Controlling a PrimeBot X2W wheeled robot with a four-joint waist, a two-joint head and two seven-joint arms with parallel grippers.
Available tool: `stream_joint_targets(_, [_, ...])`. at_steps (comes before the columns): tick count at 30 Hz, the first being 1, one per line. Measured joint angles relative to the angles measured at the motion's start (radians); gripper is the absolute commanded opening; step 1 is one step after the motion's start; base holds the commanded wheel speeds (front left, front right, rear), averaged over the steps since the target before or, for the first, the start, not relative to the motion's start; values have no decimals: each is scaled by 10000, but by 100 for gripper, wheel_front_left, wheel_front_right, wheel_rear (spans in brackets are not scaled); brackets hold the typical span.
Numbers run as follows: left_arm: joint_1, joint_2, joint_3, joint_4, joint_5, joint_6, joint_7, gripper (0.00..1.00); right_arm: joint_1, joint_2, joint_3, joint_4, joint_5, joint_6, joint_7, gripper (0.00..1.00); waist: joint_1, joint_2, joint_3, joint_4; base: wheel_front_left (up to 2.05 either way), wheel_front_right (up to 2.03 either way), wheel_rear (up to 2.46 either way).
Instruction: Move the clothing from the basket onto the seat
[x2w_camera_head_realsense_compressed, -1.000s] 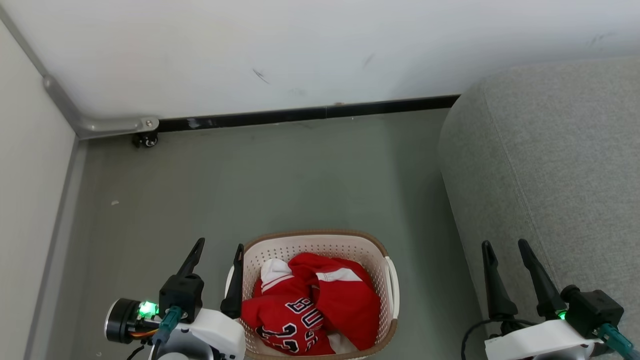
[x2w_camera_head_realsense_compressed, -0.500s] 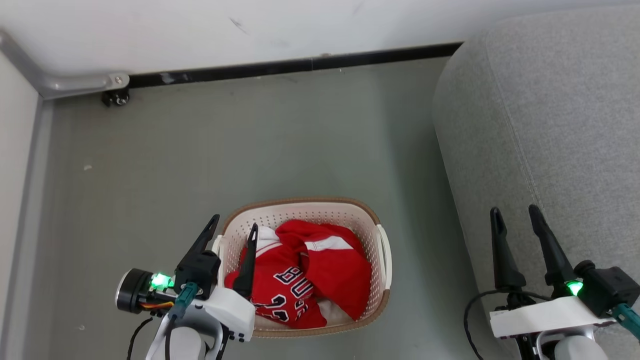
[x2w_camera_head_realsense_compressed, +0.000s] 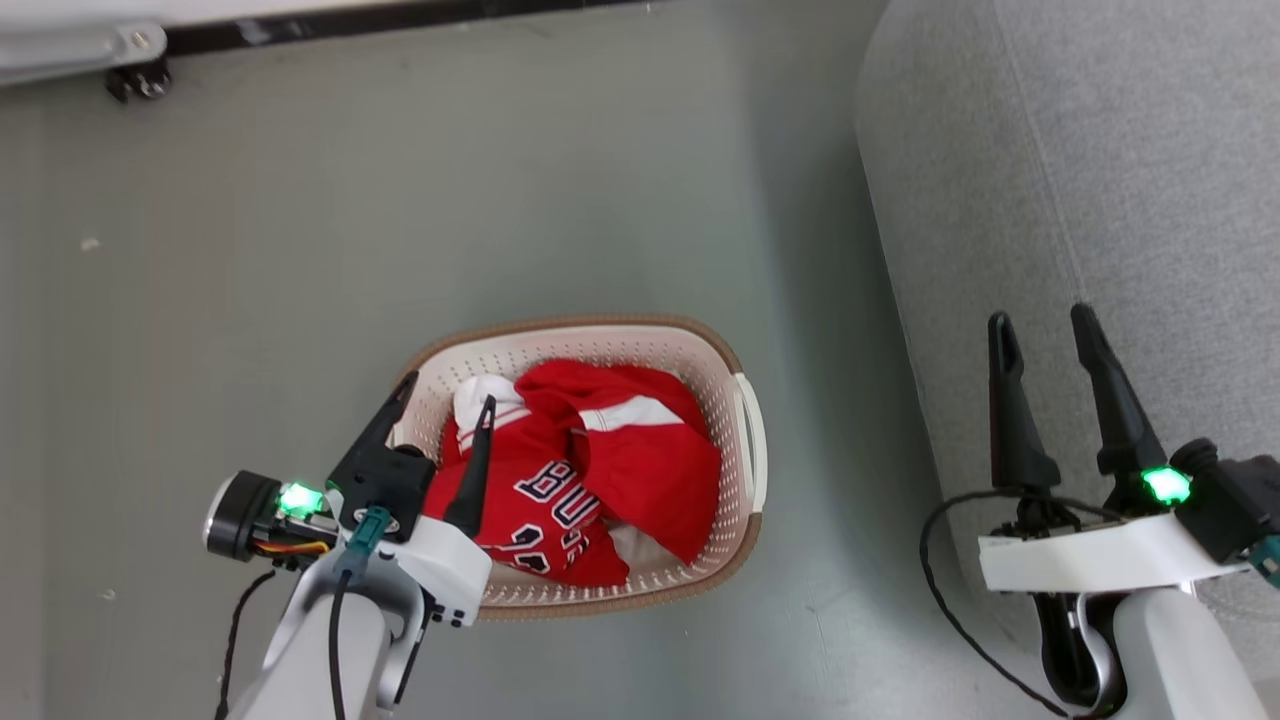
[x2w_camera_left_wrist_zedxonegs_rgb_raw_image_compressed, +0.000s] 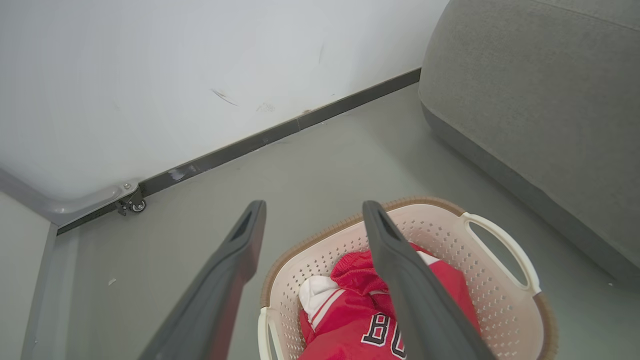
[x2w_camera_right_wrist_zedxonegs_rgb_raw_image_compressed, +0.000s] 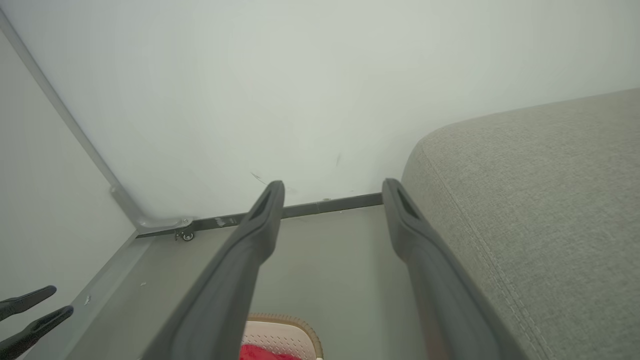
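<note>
Swung in across basket (x2w_camera_head_realsense_compressed: 750, 450) rim since a second ago: left claw (x2w_camera_head_realsense_compressed: 450, 390) spread wide, empty, above red clothing (x2w_camera_head_realsense_compressed: 640, 470). Right claw (x2w_camera_head_realsense_compressed: 1040, 315) likewise agape, empty, by seat (x2w_camera_head_realsense_compressed: 1150, 150).

There's one piece of writing to call here, and it sits on the red jersey (x2w_camera_head_realsense_compressed: 510, 520) lying inside the basket (x2w_camera_head_realsense_compressed: 745, 440), toward the basket's left side. In the head view the black, white-outlined capitals read "BU", turned sideways, and the rest of the word runs off into a fold. The left wrist view gives the same "B" plainly, with the next letter half covered. Past the letters, closer to the basket's near rim, black outlined numerals show on the crumpled cloth, but they are too folded to read with any certainty.
</note>
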Motion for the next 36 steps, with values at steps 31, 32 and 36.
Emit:
stream_joint_targets(31, [-1485, 872, -1135, 2226, 1574, -357, 58, 100, -1869, -31, 284, -533, 163, 0, -2, 100, -1, 0, 2144, -507, 0, 0, 0])
stream_joint_targets(32, [-1543, 895, -1216, 2305, 1666, -389, 90, 100, -1890, -31, 307, -548, 163, 0, -2, 100, -1, 0, 2191, -519, 0, 0, 0])
stream_joint_targets(36, [-1764, 972, -1490, 2583, 1900, -520, 240, 100, -1894, -33, 330, -552, 167, 0, -2, 100, -1, 0, 2378, -565, 0, 0, 0])
